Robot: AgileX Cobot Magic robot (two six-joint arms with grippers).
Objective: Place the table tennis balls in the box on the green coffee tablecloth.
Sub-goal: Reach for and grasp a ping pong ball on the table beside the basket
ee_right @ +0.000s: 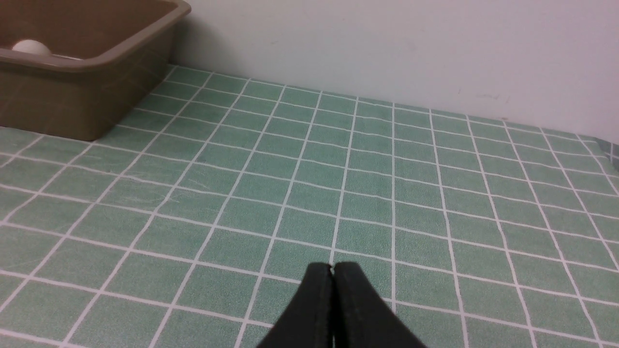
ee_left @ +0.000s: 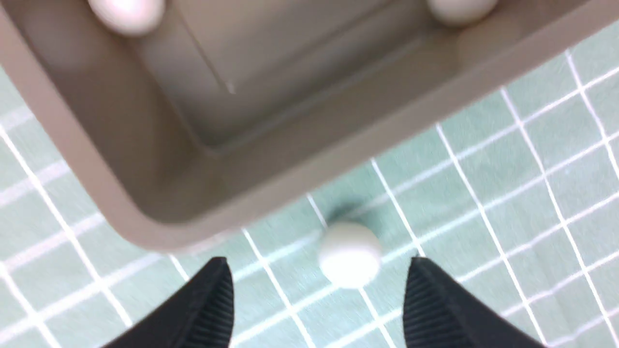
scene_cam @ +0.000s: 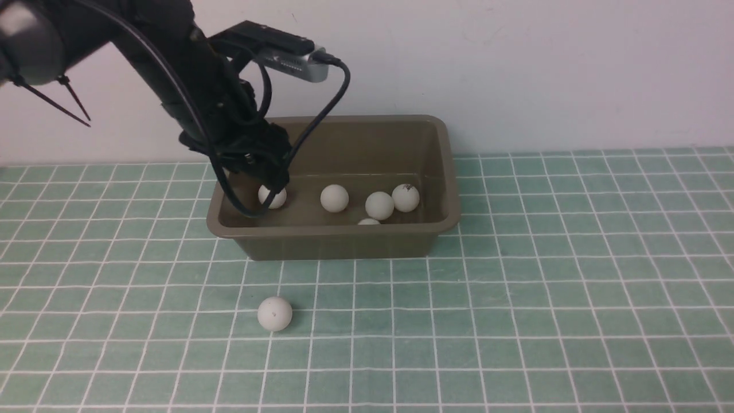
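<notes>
Lying on the green coffee tablecloth (scene_cam: 573, 287) at 6 o'clock from the box (scene_cam: 344, 244), one table tennis ball (scene_cam: 274, 314) was left; left gripper (ee_left: 314, 275) held open, right gripper (ee_right: 331, 270) closed; judged light and slippery, it should be pinched across its middle.

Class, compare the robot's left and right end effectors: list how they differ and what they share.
The left end effector is open; the right end effector is shut. The left hangs over the box's corner, with a ball on the tablecloth beyond; the right sits over tablecloth away from the box. Both are black and hold nothing.
</notes>
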